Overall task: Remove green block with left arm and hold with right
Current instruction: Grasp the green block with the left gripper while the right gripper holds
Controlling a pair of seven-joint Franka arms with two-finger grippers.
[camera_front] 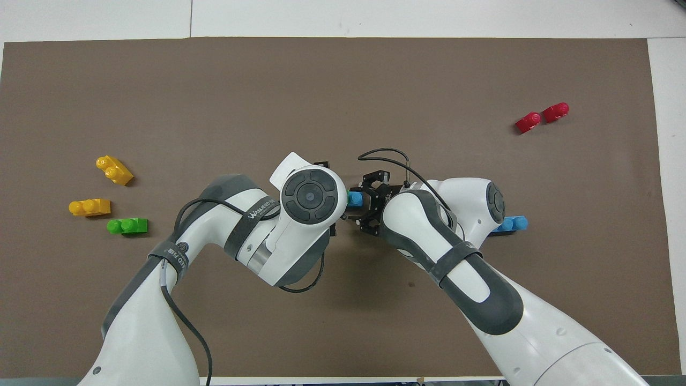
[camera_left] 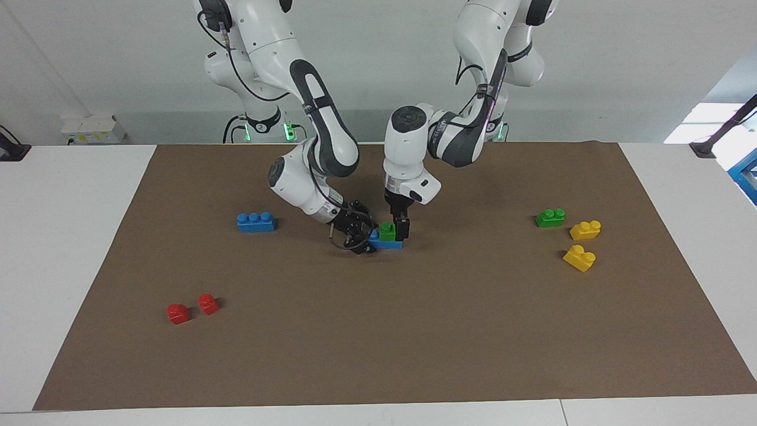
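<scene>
One camera sits high across the table, facing the robots and looking down at a slant, far enough back to take in the whole brown mat [camera_left: 414, 331] and both arm bases. The other hangs above the robots' end and looks steeply down and forward, seemingly closer, the arms filling its lower half. Both share the mat [camera_front: 343, 80] and its scattered bricks, half a turn apart.

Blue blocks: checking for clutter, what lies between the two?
The right gripper, at the stacked blue block; otherwise bare mat, in the facing view.
</scene>
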